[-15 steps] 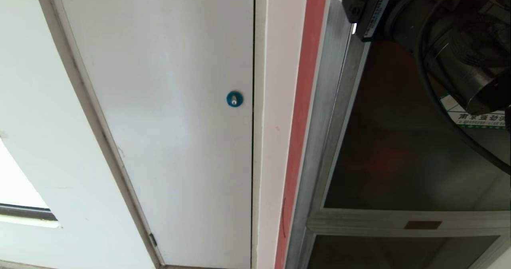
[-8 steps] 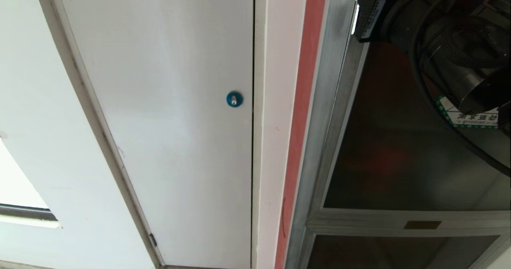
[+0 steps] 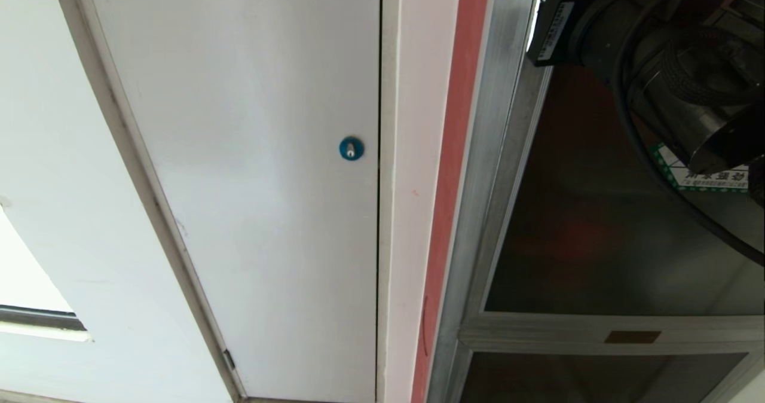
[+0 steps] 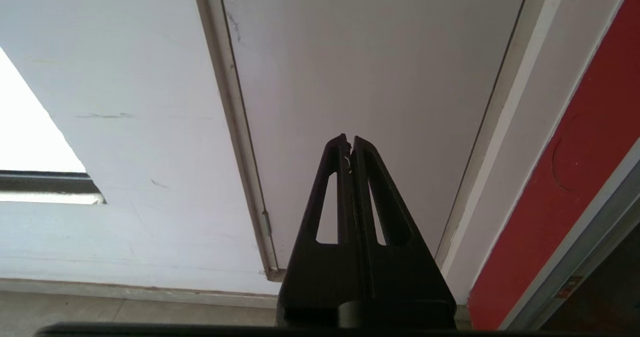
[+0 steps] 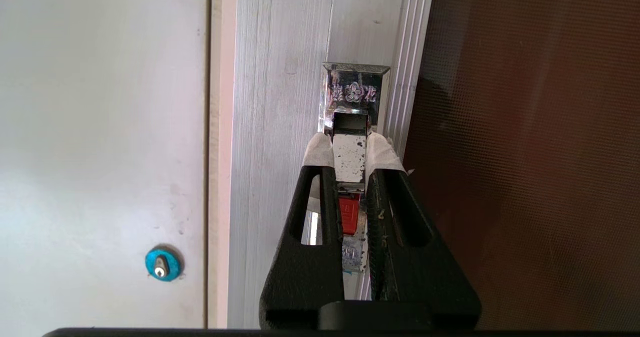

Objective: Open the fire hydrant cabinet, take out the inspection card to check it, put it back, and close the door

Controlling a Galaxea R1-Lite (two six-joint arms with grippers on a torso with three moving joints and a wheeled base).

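Door (image 3: 597,211) of the fire hydrant cabinet (image 3: 478,211): dark tinted glass with a fine dotted texture, set in a brushed, ribbed aluminium frame. It is closed, flush in the frame. A green-bordered sticker (image 3: 705,176) shows on the glass, partly behind the arm. A red painted strip (image 3: 448,182) runs beside the frame; next to it stands a plain white panel (image 3: 251,182), matte, with a round blue lock (image 3: 351,148).

Latch (image 5: 350,157) on the frame edge: a shiny chromed plate stamped with a flower, a worn white-flecked metal tab below it, and a small red piece under that.

Right gripper (image 5: 350,147): black, triangular cut-out fingers (image 5: 320,197) with white tape wrapped on the tips. Jaws closed onto the latch tab, taped tips pressed against either side of it. In the head view only the arm's wrist shows, at the top right against the frame.

A second ago a black finger stuck out past the frame edge in the head view; it has since drawn in out of sight as the jaws narrowed onto the tab. Door has not moved.

Left gripper (image 4: 350,144): parked low in front of the white panel, jaws fully together, holding nothing.

Inspection card not visible.
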